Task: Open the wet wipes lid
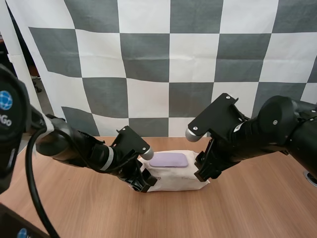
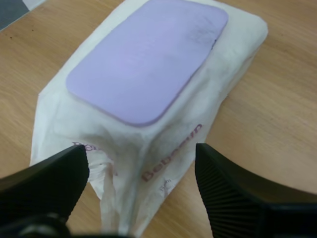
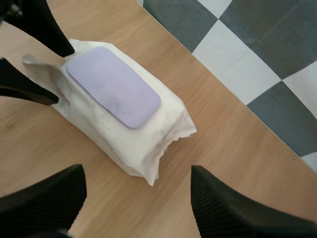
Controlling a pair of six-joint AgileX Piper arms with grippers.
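A white pack of wet wipes (image 1: 174, 181) lies on the wooden table (image 1: 257, 208), its lilac lid (image 1: 169, 160) flat and closed on top. My left gripper (image 1: 140, 181) is at the pack's left end. In the left wrist view its fingers (image 2: 44, 183) stand open on either side of the crimped end of the pack (image 2: 124, 148), below the lid (image 2: 148, 54). My right gripper (image 1: 203, 171) hovers at the pack's right end, open. Its fingers (image 3: 233, 208) stand just short of the pack's near corner (image 3: 148, 163), with the lid (image 3: 113, 85) beyond. The other arm's fingers (image 3: 47, 27) straddle the far end.
Bare wooden tabletop (image 3: 233, 148) surrounds the pack on all sides. Both arms lean in low over the table from left and right, close to the pack's ends.
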